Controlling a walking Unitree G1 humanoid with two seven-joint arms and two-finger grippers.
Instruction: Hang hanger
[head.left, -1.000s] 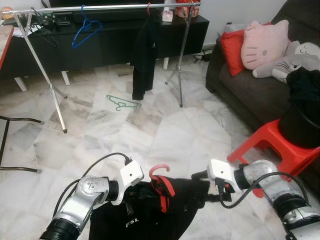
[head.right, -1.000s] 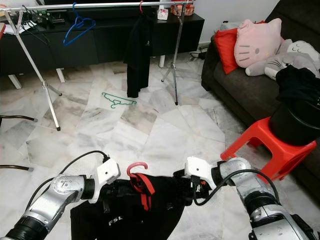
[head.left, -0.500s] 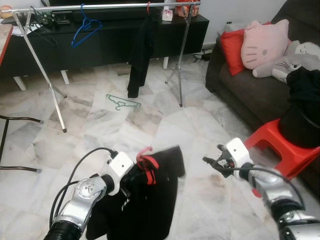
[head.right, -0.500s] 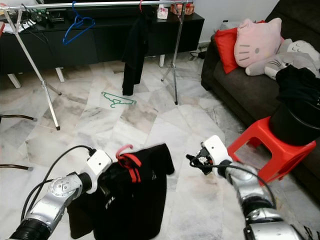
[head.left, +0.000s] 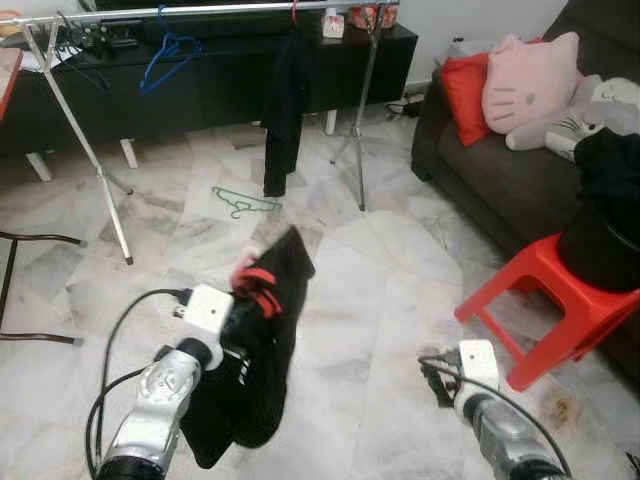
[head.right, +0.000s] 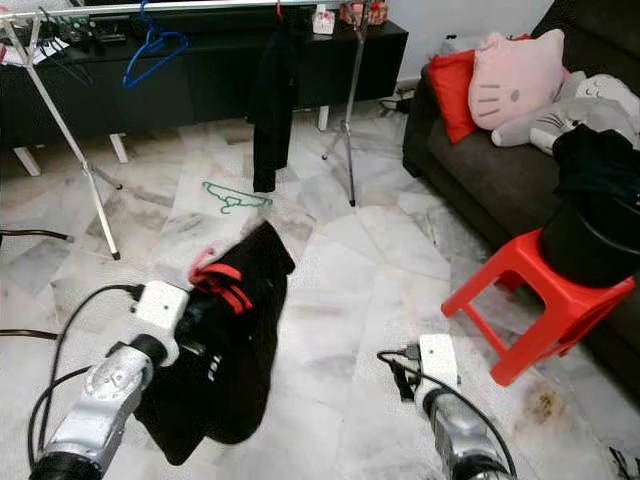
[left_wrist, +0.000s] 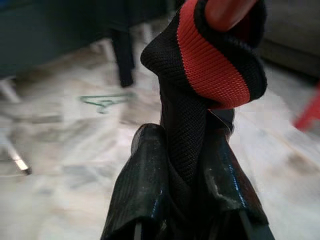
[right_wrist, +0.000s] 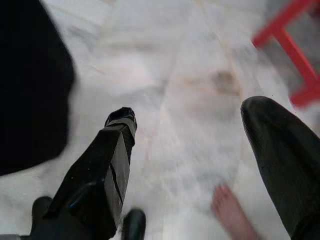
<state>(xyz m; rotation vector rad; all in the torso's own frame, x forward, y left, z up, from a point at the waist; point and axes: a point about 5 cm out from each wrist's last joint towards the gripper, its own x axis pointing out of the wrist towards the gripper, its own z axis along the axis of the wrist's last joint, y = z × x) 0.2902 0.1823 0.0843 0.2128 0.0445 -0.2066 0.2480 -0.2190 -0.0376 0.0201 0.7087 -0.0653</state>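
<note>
1. Left claw (left_wrist: 187, 200) is closed on the black garment (head.left: 250, 350) just below its red collar band (left_wrist: 210, 65); in the left wrist view the two black fingers (left_wrist: 142, 185) press the folded cloth between them.
2. From the neck of the garment a red hanger (head.left: 243, 268) hook comes out, and the cloth hangs down from the claw above the marble floor (head.left: 350, 300).
3. Far behind, a metal clothes rail (head.left: 200, 10) stands on thin legs, with a blue hanger (head.left: 165, 55) and a dark garment (head.left: 285, 100) hanging on it, well apart from the held hanger.
4. A green hanger (head.left: 245, 205) lies on the floor near the hanging dark garment.
5. Right claw (right_wrist: 190, 150) is well above the floor, its fingers (right_wrist: 107, 165) wide apart and holding nothing.
6. At the right, a red stool (head.left: 545, 300) carries a black bucket (head.left: 600, 245), beside a dark sofa (head.left: 480, 170) with a pink cushion (head.left: 530, 80).
</note>
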